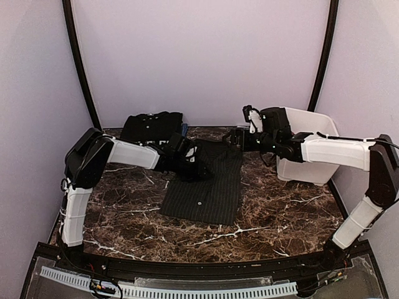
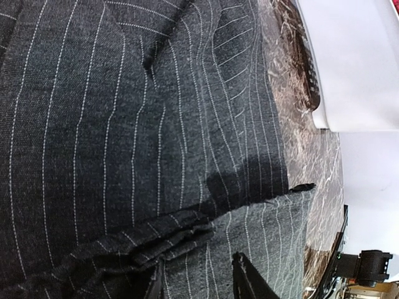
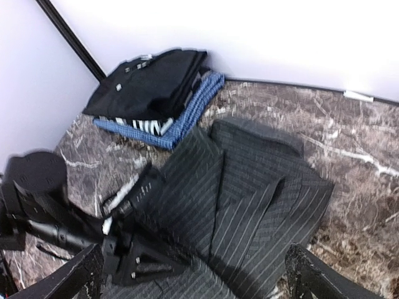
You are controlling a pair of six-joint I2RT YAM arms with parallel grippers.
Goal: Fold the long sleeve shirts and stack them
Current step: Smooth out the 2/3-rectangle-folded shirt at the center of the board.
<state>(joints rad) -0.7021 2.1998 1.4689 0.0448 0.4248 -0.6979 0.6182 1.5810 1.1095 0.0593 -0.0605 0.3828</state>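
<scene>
The pinstriped long sleeve shirt (image 1: 209, 187) lies part-folded in the middle of the table and fills the left wrist view (image 2: 124, 124). My left gripper (image 1: 187, 165) sits at its left edge, partly open at a bunched fold of the cloth (image 2: 202, 283). My right gripper (image 1: 234, 138) hovers open over the shirt's far right corner (image 3: 196, 283), its fingers wide apart with nothing between them. A black shirt (image 3: 149, 84) lies folded on a blue shirt (image 3: 187, 118) at the back left.
A white basket (image 1: 315, 124) stands at the back right, under my right arm. The left arm's gripper body (image 3: 124, 249) shows dark in the right wrist view. The marble tabletop (image 1: 280, 212) is bounded by walls at the back and both sides.
</scene>
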